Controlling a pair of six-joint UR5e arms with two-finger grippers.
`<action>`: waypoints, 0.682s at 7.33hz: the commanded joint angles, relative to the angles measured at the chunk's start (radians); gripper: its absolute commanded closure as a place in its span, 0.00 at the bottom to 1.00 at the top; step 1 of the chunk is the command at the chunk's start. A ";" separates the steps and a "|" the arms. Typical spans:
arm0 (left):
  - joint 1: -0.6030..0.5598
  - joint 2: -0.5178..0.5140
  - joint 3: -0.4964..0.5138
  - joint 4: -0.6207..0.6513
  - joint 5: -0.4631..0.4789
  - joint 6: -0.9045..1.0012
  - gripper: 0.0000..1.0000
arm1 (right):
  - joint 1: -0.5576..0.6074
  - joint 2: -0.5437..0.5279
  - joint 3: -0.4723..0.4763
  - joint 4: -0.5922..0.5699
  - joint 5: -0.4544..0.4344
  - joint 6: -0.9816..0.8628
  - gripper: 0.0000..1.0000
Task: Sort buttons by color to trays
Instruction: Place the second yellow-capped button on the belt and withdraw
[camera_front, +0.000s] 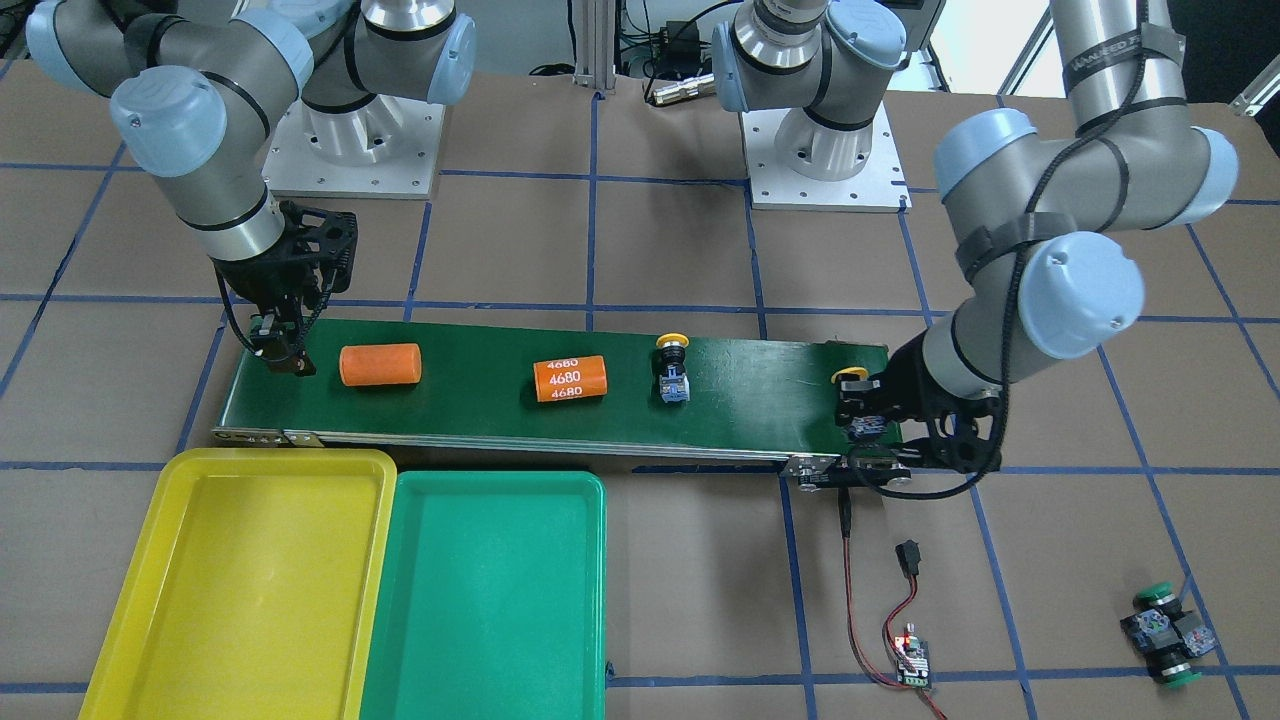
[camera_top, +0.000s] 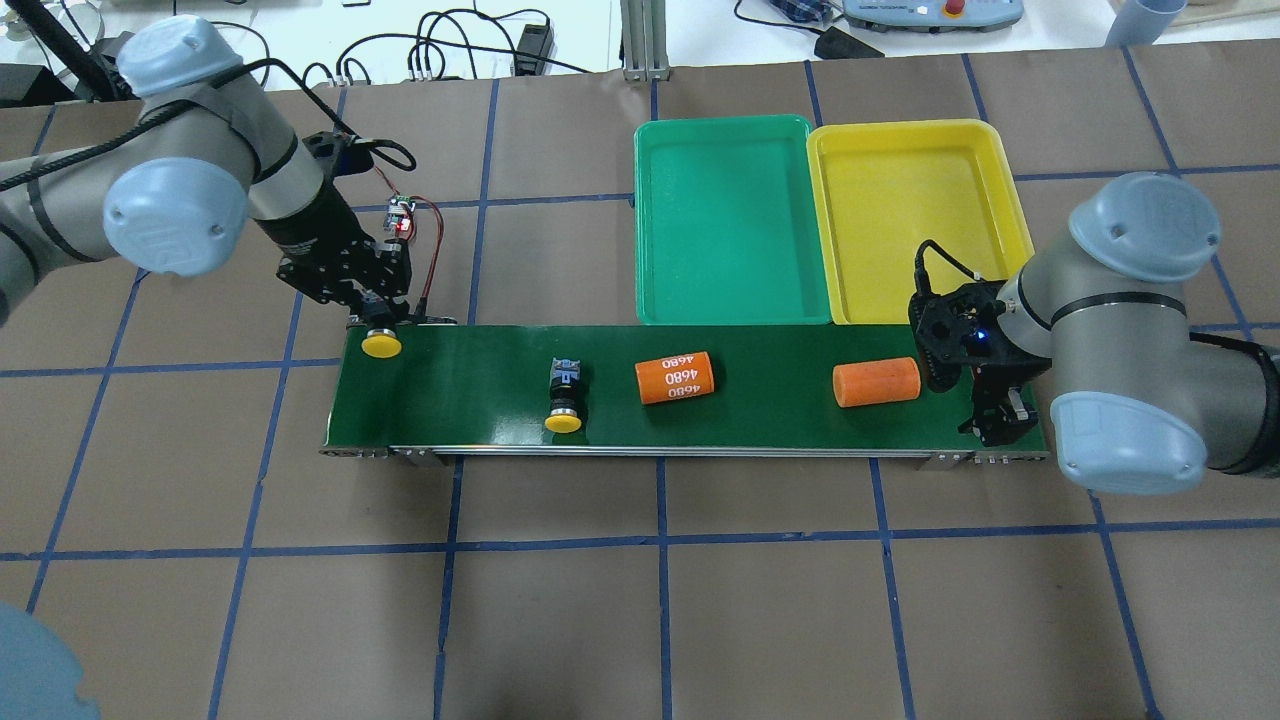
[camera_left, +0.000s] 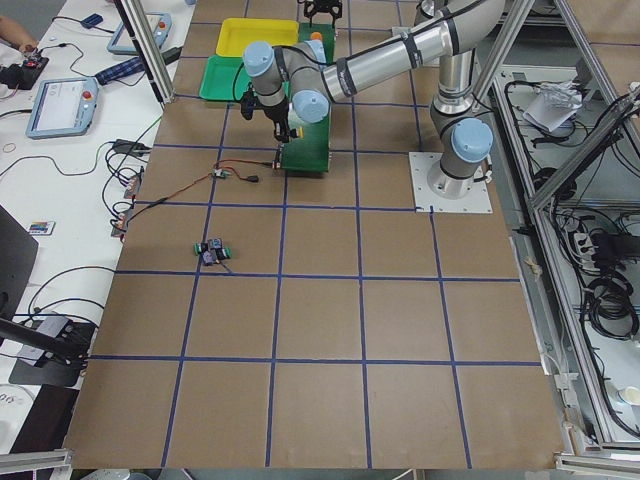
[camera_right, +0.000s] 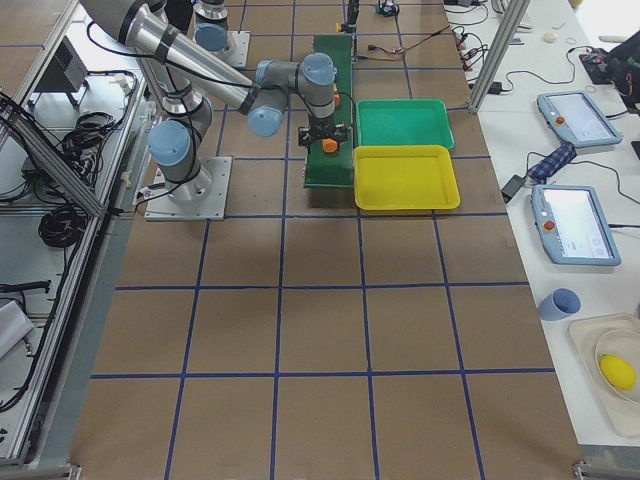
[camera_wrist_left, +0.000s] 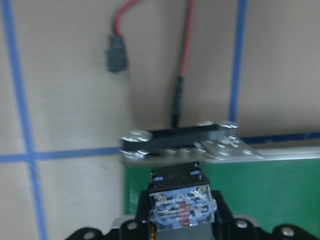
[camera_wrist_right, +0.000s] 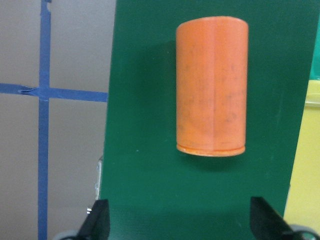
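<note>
My left gripper (camera_front: 868, 418) is shut on a yellow button (camera_front: 851, 377) at the left end of the belt; its yellow cap (camera_top: 381, 344) shows overhead and its grey-blue block (camera_wrist_left: 182, 210) sits between the fingers. A second yellow button (camera_top: 565, 396) lies on the belt. Two green buttons (camera_front: 1165, 632) lie together on the table, off the belt. My right gripper (camera_top: 1000, 418) is open and empty over the belt's other end, just beside a plain orange cylinder (camera_wrist_right: 212, 85). The yellow tray (camera_top: 915, 215) and green tray (camera_top: 730, 220) lie side by side, both empty.
The dark-green conveyor belt (camera_front: 750, 400) also carries an orange cylinder printed "4680" (camera_top: 675, 378). A small circuit board with red and black wires (camera_front: 912, 655) lies on the table off the belt's long side, near its left end. Brown table with blue tape lines all around.
</note>
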 joint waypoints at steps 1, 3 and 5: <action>-0.133 0.017 -0.054 0.008 0.000 -0.130 1.00 | 0.000 0.000 0.001 0.000 0.000 0.000 0.00; -0.183 -0.010 -0.068 0.061 0.006 -0.132 1.00 | 0.000 0.000 -0.001 0.000 0.000 0.000 0.00; -0.185 -0.030 -0.094 0.146 0.011 -0.123 0.01 | 0.000 0.000 -0.001 0.000 0.000 0.000 0.00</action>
